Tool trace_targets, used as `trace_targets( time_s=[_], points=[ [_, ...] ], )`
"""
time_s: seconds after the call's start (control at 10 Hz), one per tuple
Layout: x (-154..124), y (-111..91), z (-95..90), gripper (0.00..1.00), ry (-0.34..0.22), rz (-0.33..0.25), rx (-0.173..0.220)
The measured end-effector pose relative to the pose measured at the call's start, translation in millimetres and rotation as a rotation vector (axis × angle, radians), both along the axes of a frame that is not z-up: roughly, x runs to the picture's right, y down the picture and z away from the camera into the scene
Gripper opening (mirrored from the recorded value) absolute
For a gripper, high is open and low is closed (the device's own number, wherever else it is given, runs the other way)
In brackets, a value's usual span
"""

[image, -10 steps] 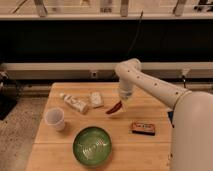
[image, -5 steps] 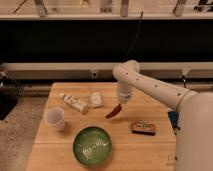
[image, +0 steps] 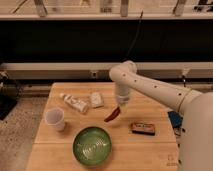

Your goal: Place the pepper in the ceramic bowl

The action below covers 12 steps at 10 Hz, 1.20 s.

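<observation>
One light, fairly stiff pepper (image: 113,114) clamped by top end in tool (image: 119,104), 1 o'clock off ceramic bowl (image: 76,146), likely slick, hold firm.

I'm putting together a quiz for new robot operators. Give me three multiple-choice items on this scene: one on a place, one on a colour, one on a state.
1. Where does the white cup stand relative to the ceramic bowl?
A. inside it
B. toward the picture's left of it, on the table
C. toward the picture's right of it

2. What colour is the ceramic bowl?
A. blue
B. white
C. green

3. What is the state of the pepper?
A. hanging from the gripper, above the table
B. lying in the ceramic bowl
C. lying in the white cup

Answers:
1 B: the white cup stands on the wood, left of the bowl and a little farther back.
2 C: its glaze is green with pale marks.
3 A: the gripper, over the table's middle behind the bowl, is shut on the pepper.
</observation>
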State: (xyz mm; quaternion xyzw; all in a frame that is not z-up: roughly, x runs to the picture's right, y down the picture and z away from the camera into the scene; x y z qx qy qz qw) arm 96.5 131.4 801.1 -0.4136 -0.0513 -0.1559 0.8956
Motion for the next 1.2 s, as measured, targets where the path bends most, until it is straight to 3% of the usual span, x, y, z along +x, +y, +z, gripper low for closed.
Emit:
trace_targets(
  time_s=[0.9, 1.2],
  points=[
    [-30, 24, -33.5, 0.03, -0.017, -0.126, -0.003],
    [-47, 37, -46.8, 0.03, -0.045, -0.181, -0.003]
  ],
)
